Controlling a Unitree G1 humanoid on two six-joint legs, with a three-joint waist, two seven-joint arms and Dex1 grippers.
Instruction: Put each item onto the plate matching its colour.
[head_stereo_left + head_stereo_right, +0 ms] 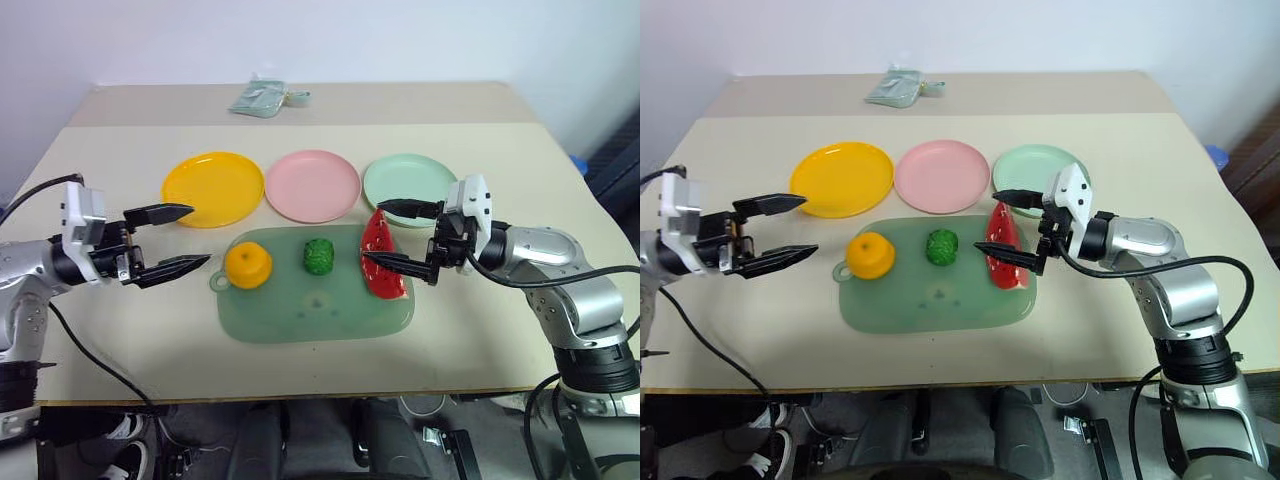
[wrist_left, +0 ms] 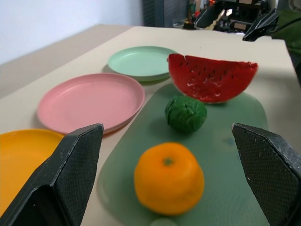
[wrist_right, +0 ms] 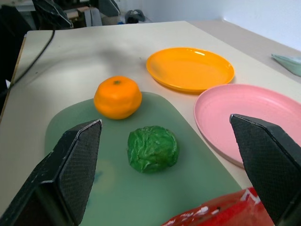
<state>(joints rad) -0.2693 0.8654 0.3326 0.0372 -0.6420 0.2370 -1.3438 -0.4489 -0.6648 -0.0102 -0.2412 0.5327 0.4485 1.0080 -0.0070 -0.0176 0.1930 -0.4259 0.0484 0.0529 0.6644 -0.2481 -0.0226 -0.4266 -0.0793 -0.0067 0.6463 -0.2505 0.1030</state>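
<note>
On the pale green cutting mat (image 1: 300, 305) three toy foods are set in a row: the orange fruit (image 1: 248, 266) at its left end, the bumpy dark green lump (image 1: 319, 256) in the middle and the watermelon wedge (image 1: 383, 256) at its right edge. Beyond the mat, the yellow-orange plate (image 1: 212, 187), the pink plate (image 1: 312, 185) and the mint green plate (image 1: 405, 180) are lined up, all bare. The left gripper (image 1: 178, 240) is held spread wide, grasping nothing, left of the orange fruit. The right gripper (image 1: 388, 233) is likewise spread wide in the air above the watermelon wedge, with one finger over its far end and one over its middle; no grip is seen
</note>
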